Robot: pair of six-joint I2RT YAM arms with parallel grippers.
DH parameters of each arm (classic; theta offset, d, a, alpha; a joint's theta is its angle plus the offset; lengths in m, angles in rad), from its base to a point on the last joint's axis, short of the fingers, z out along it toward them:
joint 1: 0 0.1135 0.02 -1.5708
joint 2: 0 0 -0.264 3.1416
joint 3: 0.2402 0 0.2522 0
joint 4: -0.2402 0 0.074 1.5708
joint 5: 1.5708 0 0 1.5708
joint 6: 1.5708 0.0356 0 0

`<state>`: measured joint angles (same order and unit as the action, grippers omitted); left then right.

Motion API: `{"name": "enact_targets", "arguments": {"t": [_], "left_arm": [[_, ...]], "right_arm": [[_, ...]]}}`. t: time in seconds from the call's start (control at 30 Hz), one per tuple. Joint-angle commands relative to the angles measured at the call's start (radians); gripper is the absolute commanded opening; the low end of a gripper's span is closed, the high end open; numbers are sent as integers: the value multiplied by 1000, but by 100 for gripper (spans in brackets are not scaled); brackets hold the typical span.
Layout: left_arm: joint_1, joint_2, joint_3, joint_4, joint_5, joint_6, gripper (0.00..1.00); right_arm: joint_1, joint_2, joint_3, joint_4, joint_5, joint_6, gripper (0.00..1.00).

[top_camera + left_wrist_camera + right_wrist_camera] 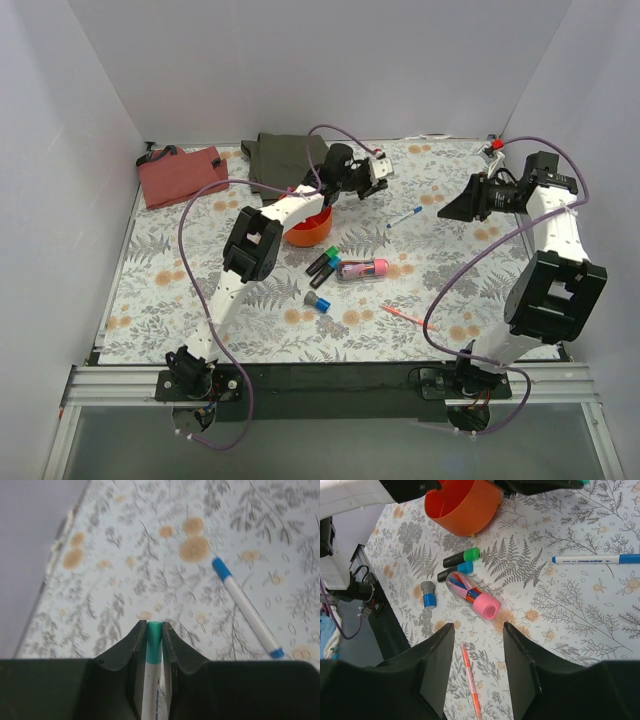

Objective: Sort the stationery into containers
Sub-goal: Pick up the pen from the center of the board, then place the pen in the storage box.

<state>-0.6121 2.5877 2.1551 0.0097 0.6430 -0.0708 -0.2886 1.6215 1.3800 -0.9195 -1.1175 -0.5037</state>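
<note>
- The table (180, 290) has a leaf-and-flower printed top; both arms reach out over it from the near edge.
- The left arm (250, 245) stretches to the far middle and covers part of the bowl in the overhead view.
- The right arm (550, 280) bends back along the right side, with its wrist pointing left.
- A folded olive cloth (285, 155) lies at the far edge, and a folded red cloth (180, 175) lies at the far left corner.
- The orange bowl (462, 505) sits near the table's middle, just under the left forearm. What it holds cannot be made out.
- A fat pink tube (472, 595) lies on its side just near of the bowl.
- Two black markers lie side by side next to the tube, one with a green cap (461, 557) and one with a blue cap (455, 570).
- The left gripper (154, 630) is clamped on a white pen with a green cap (154, 647). The cap pokes out past the fingertips, beyond the bowl.
- The right gripper (477, 630) has its jaws apart with nothing between them.
- A white pen with blue ends (247, 610) lies loose between the two grippers.
- A thin orange-red pen (470, 680) lies well apart, toward the near right.
- A short blue-grey cylinder (428, 594) lies near of the markers.
</note>
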Motion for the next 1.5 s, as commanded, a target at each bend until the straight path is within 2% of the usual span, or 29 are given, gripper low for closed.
{"name": "enact_targets", "arguments": {"t": [0.0, 0.1, 0.23, 0.27, 0.33, 0.47, 0.5, 0.7, 0.73, 0.93, 1.23, 1.47], "left_arm": [[-6, -120, 66, 330, 6, -144, 0], [-5, -165, 36, 441, -52, -257, 0], [6, -395, -136, 591, -215, -458, 0], [8, -452, -177, 613, -306, -489, 0], [9, -549, -294, 633, -377, -532, 0], [25, -852, -493, 634, -491, -612, 0], [28, -909, -600, 656, -578, -627, 0], [48, -1171, -960, 765, -804, -721, 0], [49, -1184, -1019, 774, -828, -728, 0], [71, -1222, -1141, 783, -917, -808, 0], [164, -1198, -1249, 794, -884, -862, 0], [195, -1101, -1331, 917, -850, -854, 0]], "right_arm": [[-6, -107, -22, -12, 34, -6, 52], [-6, -159, -38, -30, 85, -19, 51], [-6, -215, -36, -44, 145, -27, 51], [-4, -228, -33, -45, 168, -26, 51], [-4, -244, -36, -45, 183, -19, 51], [-6, -278, -67, -38, 199, -4, 51], [-4, -281, -74, -36, 203, 5, 51], [2, -287, -124, -19, 252, 2, 50], [2, -285, -128, -21, 258, -1, 50], [9, -253, -124, -25, 297, 10, 50], [32, -207, -125, 2, 327, 56, 50], [40, -180, -124, 5, 369, 48, 50]]}}
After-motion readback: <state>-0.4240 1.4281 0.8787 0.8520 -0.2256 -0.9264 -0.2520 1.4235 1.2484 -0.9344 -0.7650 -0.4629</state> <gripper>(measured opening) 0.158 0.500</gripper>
